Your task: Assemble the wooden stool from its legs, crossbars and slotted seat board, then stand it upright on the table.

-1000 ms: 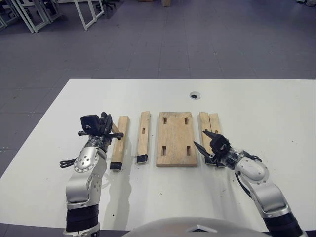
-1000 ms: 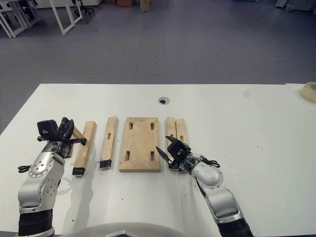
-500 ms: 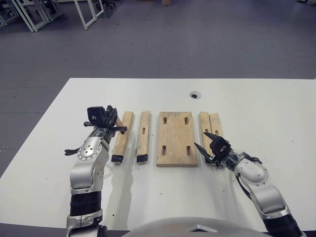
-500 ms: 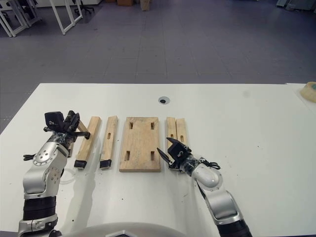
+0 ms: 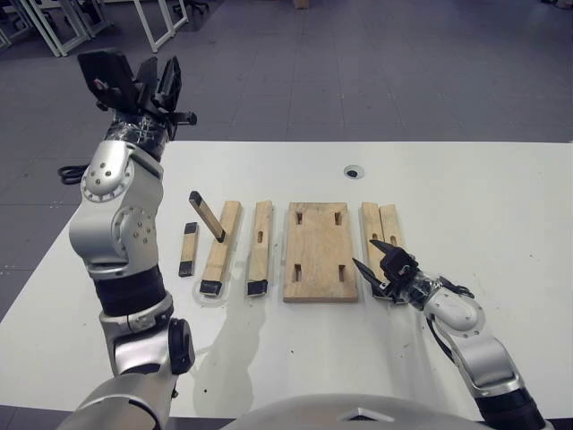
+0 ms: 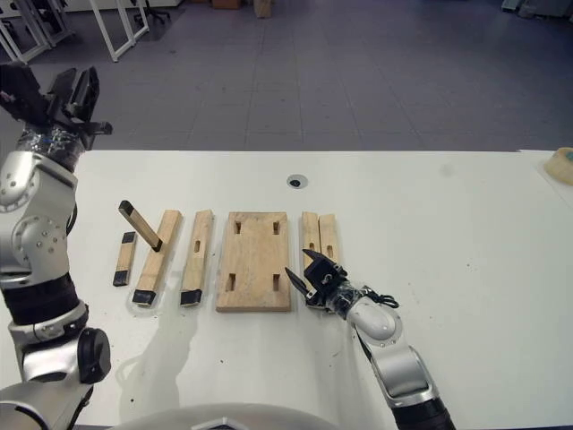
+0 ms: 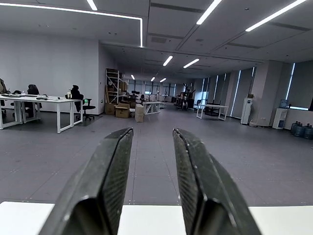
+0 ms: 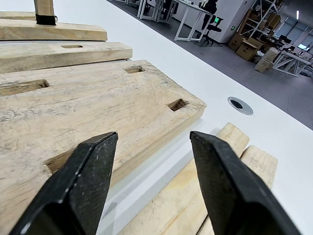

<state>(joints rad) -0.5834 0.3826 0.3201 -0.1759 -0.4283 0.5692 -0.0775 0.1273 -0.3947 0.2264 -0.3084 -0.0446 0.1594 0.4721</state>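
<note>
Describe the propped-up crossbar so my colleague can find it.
Start at the wide slotted seat board and go to the robot's left, to the second long leg. A short crossbar meets that leg with its lower end. Unlike the flat crossbar beside it, it tilts upward, black tip raised.

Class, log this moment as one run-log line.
left gripper: open, empty, high above table | right gripper: open, low beside seat board | crossbar: tilted on leg | seat board: flat, legless

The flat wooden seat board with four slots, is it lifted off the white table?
No, the flat wooden seat board lies flat on the white table, beside the open right hand.
</note>
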